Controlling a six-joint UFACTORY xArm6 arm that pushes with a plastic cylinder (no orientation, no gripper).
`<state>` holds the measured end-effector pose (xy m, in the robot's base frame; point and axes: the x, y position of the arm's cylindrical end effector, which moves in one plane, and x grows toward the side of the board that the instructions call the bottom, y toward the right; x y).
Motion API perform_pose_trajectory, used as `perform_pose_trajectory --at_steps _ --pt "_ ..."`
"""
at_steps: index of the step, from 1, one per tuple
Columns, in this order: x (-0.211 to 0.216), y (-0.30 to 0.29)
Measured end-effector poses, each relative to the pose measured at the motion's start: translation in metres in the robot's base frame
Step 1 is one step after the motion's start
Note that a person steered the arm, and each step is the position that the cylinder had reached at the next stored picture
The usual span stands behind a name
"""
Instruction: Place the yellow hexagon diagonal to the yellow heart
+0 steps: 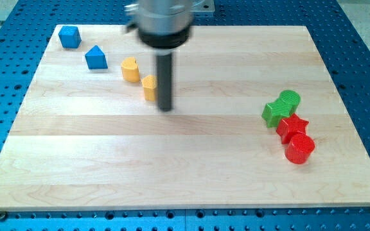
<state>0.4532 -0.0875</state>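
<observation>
My tip (165,106) is bare rod end, nothing held, touching yellow hexagon (149,87) on its right edge; yellow heart (130,68) just up-left of hexagon; blue blocks farther up-left; green, red cluster far right

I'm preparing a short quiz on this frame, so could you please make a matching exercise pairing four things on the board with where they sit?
Things:
1. blue cube
2. yellow hexagon
3. red cylinder
4. yellow heart

Places:
A. lowest of the cluster at the view's right
B. touching or nearly touching the left side of my tip
C. near the board's top-left corner
D. up-left of the other yellow block

Pairs: 1-C, 2-B, 3-A, 4-D
</observation>
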Motion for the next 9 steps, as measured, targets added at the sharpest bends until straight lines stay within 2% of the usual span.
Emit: perform_pose_trajectory --at_steps 1,2,4,5,6,7,8,9 --pt "-0.02 -0.064" --pt "-0.038 -0.036" --pt "-0.038 0.033" --pt "-0.018 0.035" --pt "-0.02 0.138" --pt "-0.073 0.16" --pt "-0.099 0.108" --pt "-0.085 0.084"
